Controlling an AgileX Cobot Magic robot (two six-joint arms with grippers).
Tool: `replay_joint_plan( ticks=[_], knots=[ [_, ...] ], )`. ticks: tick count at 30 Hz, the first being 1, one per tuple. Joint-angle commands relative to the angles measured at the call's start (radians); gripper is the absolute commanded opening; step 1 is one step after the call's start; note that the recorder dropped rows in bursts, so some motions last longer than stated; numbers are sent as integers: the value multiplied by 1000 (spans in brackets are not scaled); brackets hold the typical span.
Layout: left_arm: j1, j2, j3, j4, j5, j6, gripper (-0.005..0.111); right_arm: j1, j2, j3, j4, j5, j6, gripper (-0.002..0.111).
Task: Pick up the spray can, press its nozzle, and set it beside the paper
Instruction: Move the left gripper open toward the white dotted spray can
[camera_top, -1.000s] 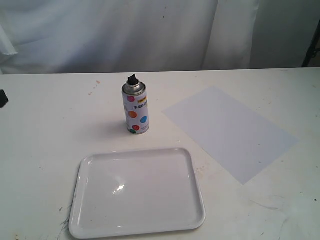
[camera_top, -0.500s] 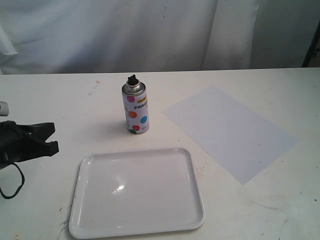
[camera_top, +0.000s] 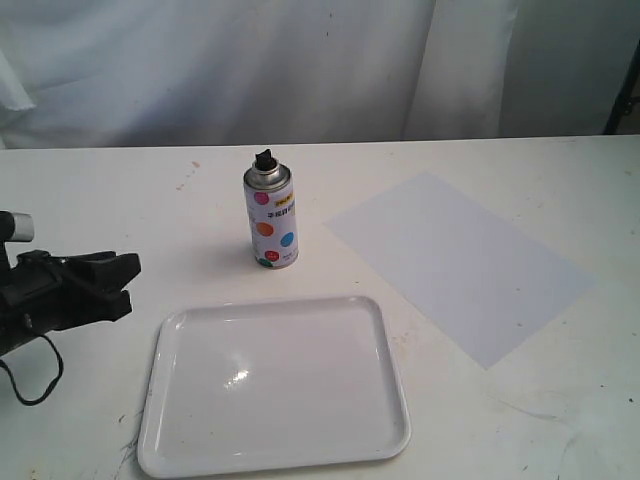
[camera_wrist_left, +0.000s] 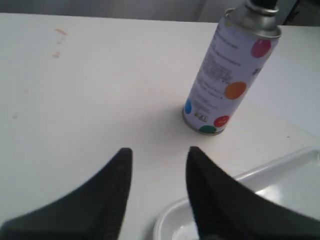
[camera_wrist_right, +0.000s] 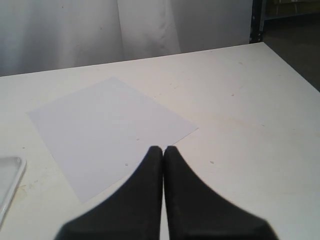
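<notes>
Two grippers are accounted for: the left gripper (camera_wrist_left: 160, 150), spread and empty, is seen left of the upright spray can (camera_top: 271, 220), which stands left of the paper (camera_top: 460, 262); the right gripper (camera_wrist_right: 163, 150), pressed together, is shown only by its wrist view

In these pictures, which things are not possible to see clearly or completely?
- Nozzle: cut off by the frame edge in the left wrist view; too small in the exterior view to tell its spray direction.
- Print on the spray can: blurred, unreadable in both views.
- Right end effector: outside the exterior view, so its place relative to the can is unknown.
</notes>
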Motion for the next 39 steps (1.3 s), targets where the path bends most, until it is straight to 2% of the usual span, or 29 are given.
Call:
replay_joint_plan(
  ticks=[1,3,6,10,12,15,20,29,32,35,39],
  knots=[
    [-4,4,-2,10,-118,-53,71,-1,-3,3,1,-3,-4,0],
    [-4,4,-20,20,-112,-99,79,-1,-3,3,1,-3,-4,0],
    [-23,34,-56,74,-122,-95,77,-1,-3,3,1,-3,-4,0],
    [-119,138,-140,127,-131,25,76,-1,-3,3,1,-3,-4,0],
    [-140,181,-167,101,-143,48,76,-1,-3,3,1,-3,-4,0],
    [-143,224,-208,42,-134,74,76,-1,-3,3,1,-3,-4,0],
    [-143,300,-286,40,-138,55,76,-1,-3,3,1,-3,-4,0],
    [-143,317,-291,32,-221,26,77,-1,-3,3,1,-3,-4,0],
    [-143,327,-317,38,-219,39,84,-1,-3,3,1,-3,-4,0],
    [-150,337,-341,40,-175,-47,96,-1,-3,3,1,-3,12,0],
    [-166,339,-371,42,-140,2,100,-1,-3,3,1,-3,12,0]
  ],
)
